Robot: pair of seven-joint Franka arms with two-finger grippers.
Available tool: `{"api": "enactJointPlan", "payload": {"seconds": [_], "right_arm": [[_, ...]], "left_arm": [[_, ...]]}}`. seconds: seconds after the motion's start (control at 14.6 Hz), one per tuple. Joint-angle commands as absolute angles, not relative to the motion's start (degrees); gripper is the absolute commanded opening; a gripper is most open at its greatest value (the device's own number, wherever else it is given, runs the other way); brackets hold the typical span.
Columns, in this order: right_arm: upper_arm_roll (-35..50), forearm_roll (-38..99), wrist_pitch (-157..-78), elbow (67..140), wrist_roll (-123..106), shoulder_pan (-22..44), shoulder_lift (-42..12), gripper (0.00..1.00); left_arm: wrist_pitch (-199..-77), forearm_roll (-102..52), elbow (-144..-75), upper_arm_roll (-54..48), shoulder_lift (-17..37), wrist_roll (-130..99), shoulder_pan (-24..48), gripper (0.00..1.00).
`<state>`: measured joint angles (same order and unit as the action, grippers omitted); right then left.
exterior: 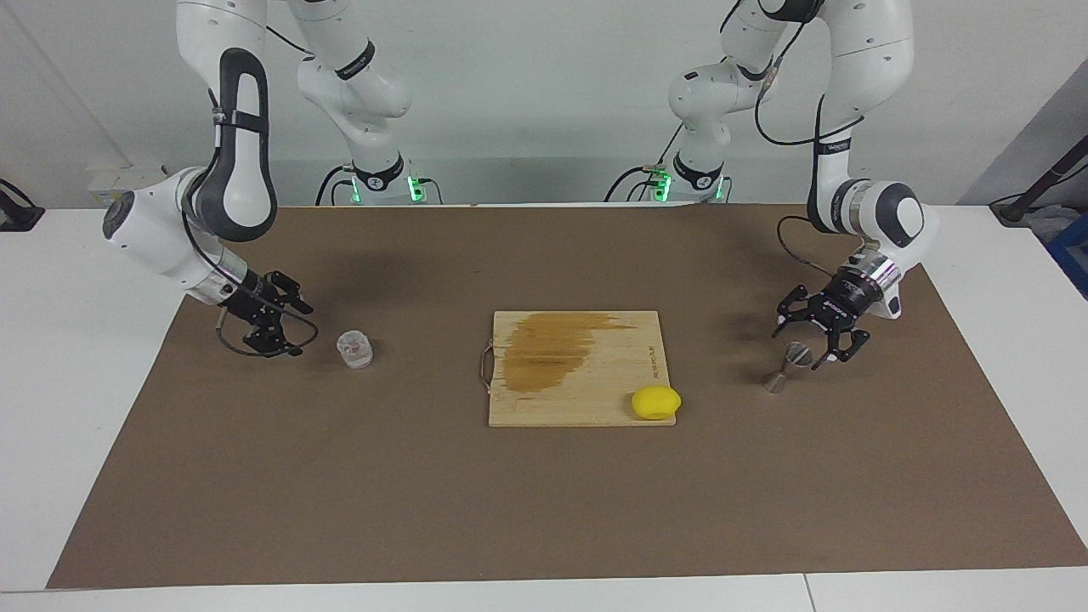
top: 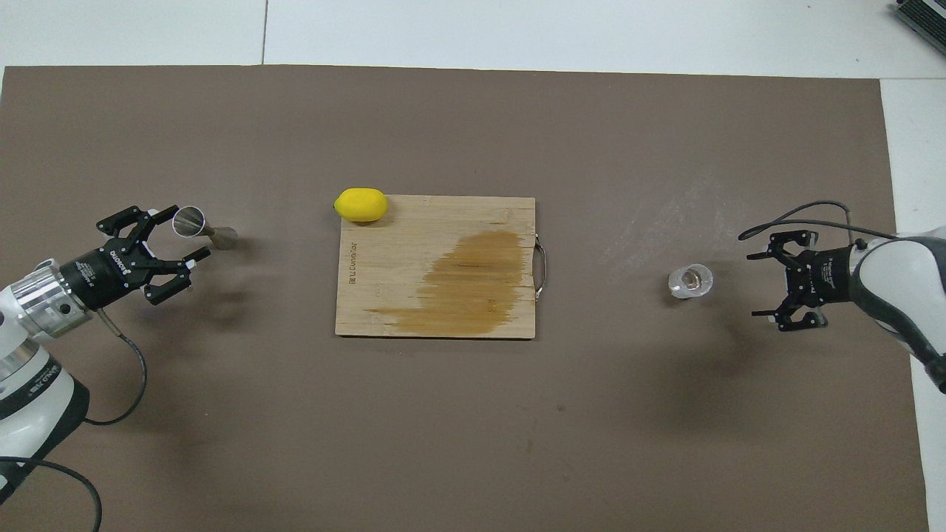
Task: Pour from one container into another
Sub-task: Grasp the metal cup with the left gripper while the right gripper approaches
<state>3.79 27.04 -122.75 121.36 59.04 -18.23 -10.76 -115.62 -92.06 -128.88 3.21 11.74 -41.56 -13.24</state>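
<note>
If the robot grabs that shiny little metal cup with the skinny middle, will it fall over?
It might. The jigger stands upright on a small base with a narrow waist, so a sideways nudge from the left gripper could tip it. Its smooth steel probably slips easily. Lying down, its round cones would likely roll in a curve.

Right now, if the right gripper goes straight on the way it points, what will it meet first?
Most likely the table top: the right gripper is low beside the glass cup with open fingers aimed mostly down, and nothing lies beneath them. Its exact height is hard to judge.
</note>
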Motion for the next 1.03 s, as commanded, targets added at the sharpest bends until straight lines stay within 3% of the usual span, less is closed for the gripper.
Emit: {"api": "enactJointPlan", "payload": {"seconds": [0.0,0.21,0.55,0.75,0.96], "right_arm": [[4.3,28.9,-123.2,117.3,55.3,-19.1,-15.4,0.97],[4.3,31.0,-122.2,114.8,54.2,-19.4,-18.2,0.97],[4.3,31.5,-122.6,115.0,48.1,-19.0,-19.6,0.97],[4.3,31.6,-122.7,115.0,47.2,-19.0,-19.4,0.98],[4.3,31.7,-122.7,115.0,46.8,-18.2,-19.0,0.97]], "left_arm": [[-116.7,-94.3,-129.1,3.6,11.8,-40.6,-12.3,0.81],[-116.8,-94.6,-129.1,3.6,11.7,-40.6,-12.0,0.75],[-117.0,-94.7,-129.1,3.6,11.7,-40.6,-12.0,0.53],[-117.2,-94.7,-128.9,3.6,11.8,-40.9,-12.0,0.0],[-116.4,-94.7,-128.1,3.5,11.8,-41.4,-12.3,0.0]]}}
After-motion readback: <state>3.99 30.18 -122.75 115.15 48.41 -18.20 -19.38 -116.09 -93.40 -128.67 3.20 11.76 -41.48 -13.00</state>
